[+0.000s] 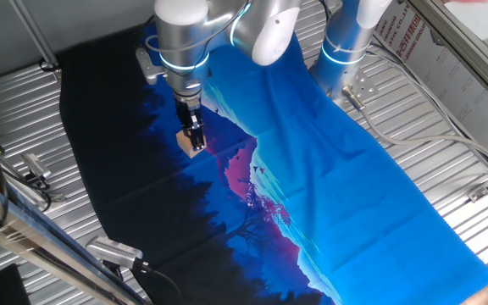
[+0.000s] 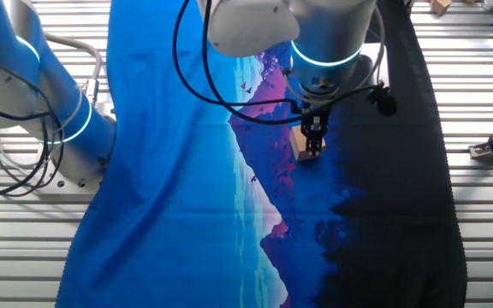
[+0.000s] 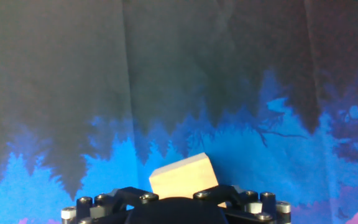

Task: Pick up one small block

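The small block (image 1: 188,143) is a light tan wooden cube on the dark part of the printed cloth (image 1: 329,169). My gripper (image 1: 196,135) points straight down with its fingers wide open, well above the cloth, and the block sits at cloth level. In the other fixed view the gripper (image 2: 315,145) covers the right part of the block (image 2: 303,144). In the hand view the block (image 3: 182,176) sits just beyond the dark hand base, slightly turned. The fingertips themselves are hidden there.
The cloth lies on a ribbed metal table (image 1: 447,169). A second arm's base (image 1: 346,51) stands at the cloth's far edge. Small metal clamps (image 1: 32,174) and a tool (image 1: 113,250) lie beside the cloth's near-left side.
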You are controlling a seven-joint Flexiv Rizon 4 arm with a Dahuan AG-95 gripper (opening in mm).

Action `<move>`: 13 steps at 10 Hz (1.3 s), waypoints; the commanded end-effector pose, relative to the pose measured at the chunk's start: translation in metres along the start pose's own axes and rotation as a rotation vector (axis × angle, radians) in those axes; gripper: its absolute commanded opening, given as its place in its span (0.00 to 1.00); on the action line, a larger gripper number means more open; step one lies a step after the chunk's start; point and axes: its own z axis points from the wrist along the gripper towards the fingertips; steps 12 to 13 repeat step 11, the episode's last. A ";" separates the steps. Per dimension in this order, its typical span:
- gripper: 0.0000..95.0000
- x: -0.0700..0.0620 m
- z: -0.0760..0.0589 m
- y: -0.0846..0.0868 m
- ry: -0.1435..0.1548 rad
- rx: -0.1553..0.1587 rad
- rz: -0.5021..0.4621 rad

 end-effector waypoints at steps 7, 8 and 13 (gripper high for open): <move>0.00 -0.002 -0.009 -0.001 0.037 0.005 0.000; 0.00 -0.003 -0.011 -0.002 0.040 0.005 0.001; 0.00 -0.007 -0.027 -0.003 0.088 0.005 0.004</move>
